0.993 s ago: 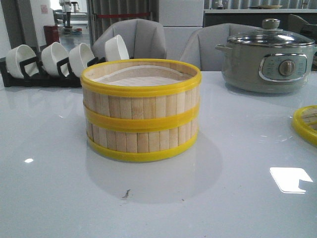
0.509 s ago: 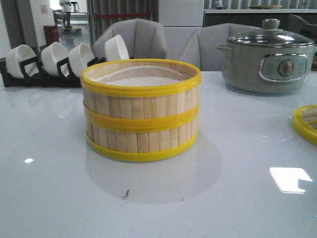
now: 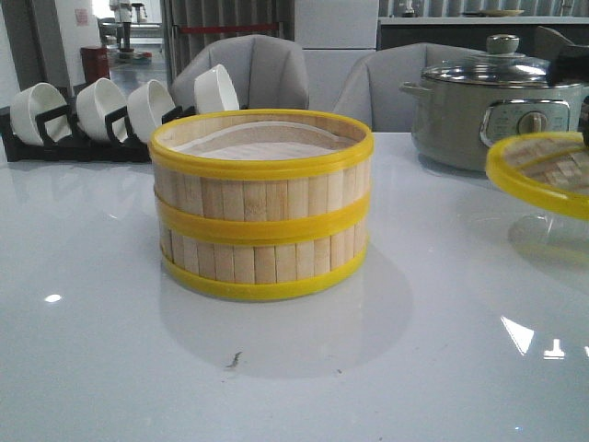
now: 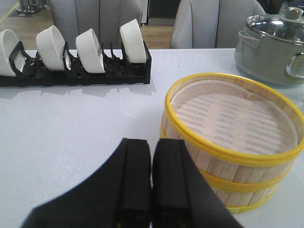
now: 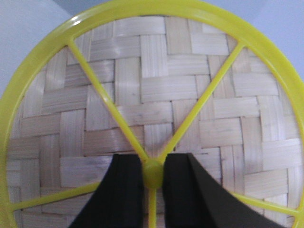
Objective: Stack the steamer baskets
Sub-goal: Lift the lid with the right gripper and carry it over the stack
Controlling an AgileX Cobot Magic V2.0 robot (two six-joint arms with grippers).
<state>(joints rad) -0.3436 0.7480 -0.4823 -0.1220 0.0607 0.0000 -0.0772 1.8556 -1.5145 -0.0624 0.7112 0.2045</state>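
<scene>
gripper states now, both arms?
Left gripper: shut, fingers together, holding nothing.
Right gripper: shut on the lid, fingers pinching its centre knob.

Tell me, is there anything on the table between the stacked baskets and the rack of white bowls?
Nothing: the left wrist view shows bare white table between the steamer baskets and the bowl rack.

The woven lid no longer lies flat at the table's right edge: it now hangs tilted above the surface, higher and further left, in front of the electric pot, with the right gripper clamped on its knob.
</scene>
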